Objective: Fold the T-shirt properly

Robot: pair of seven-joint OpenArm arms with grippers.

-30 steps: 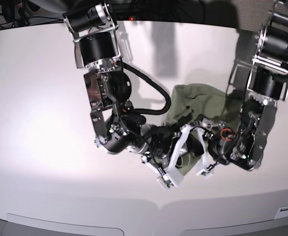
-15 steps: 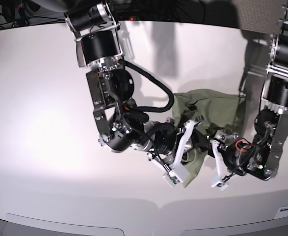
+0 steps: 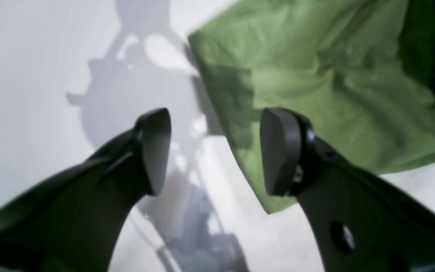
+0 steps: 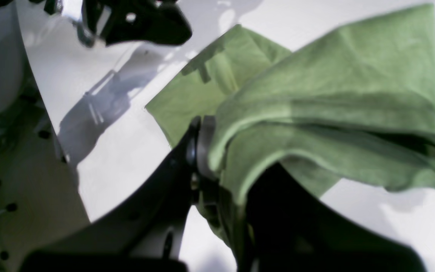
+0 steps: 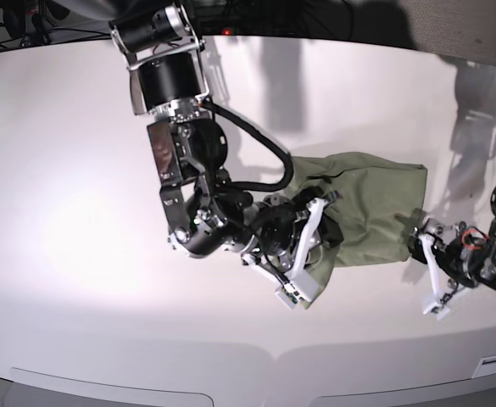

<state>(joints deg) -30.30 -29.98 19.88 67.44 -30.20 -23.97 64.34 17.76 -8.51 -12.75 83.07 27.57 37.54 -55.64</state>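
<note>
Base view: right tool (image 5: 309, 254) pinches T-shirt (image 5: 375, 203) (no print legible); left tool (image 5: 430, 280) spread.

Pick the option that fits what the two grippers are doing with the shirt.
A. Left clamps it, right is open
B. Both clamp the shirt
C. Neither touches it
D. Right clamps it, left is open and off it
D: the right gripper is shut on a fold of the shirt, while the left gripper is open beside it.

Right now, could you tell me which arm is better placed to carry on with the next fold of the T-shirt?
The right, probably. The right gripper is shut on the T-shirt, with cloth draped over it. The left gripper is open and empty, off the shirt's edge.
</note>
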